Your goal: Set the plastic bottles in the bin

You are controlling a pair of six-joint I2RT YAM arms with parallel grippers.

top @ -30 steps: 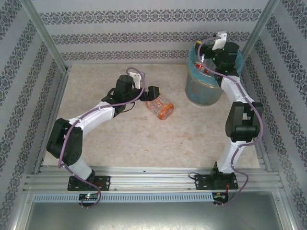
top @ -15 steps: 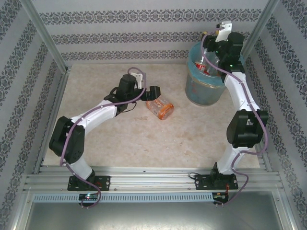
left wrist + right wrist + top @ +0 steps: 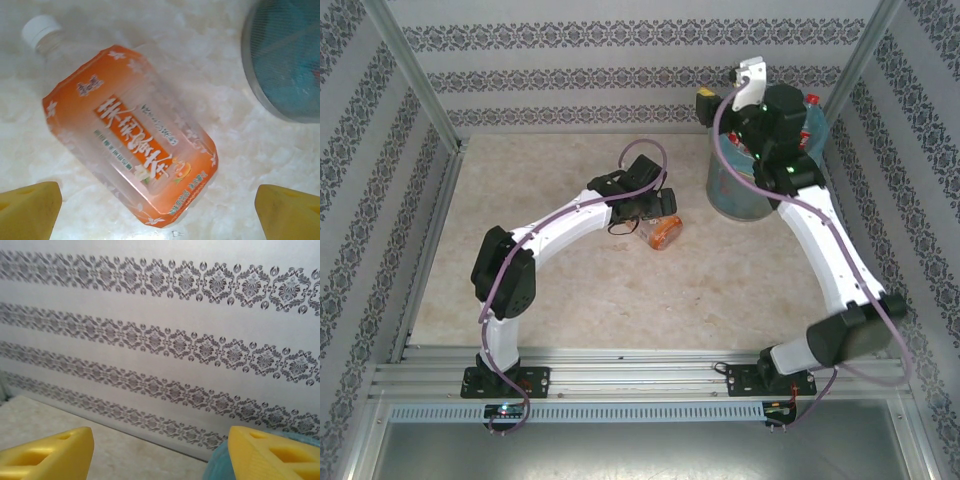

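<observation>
- Left gripper: yellow fingers are set wide apart. It hangs directly over the one bottle on the table, and no contact with it can be seen.
- Bottle: clear with an orange label and a white cap. It lies on its side on the table, left of the bin and apart from it. In the top view the left gripper partly hides it.
- Bin: grey with a blue liner. It stands upright at the far right of the table, near the back wall.
- Right gripper: fingers are spread with nothing between them. It is raised at the bin's far left rim and faces the patterned wall.
- Bin contents: one red cap shows at its right side; the rest cannot be made out.
</observation>
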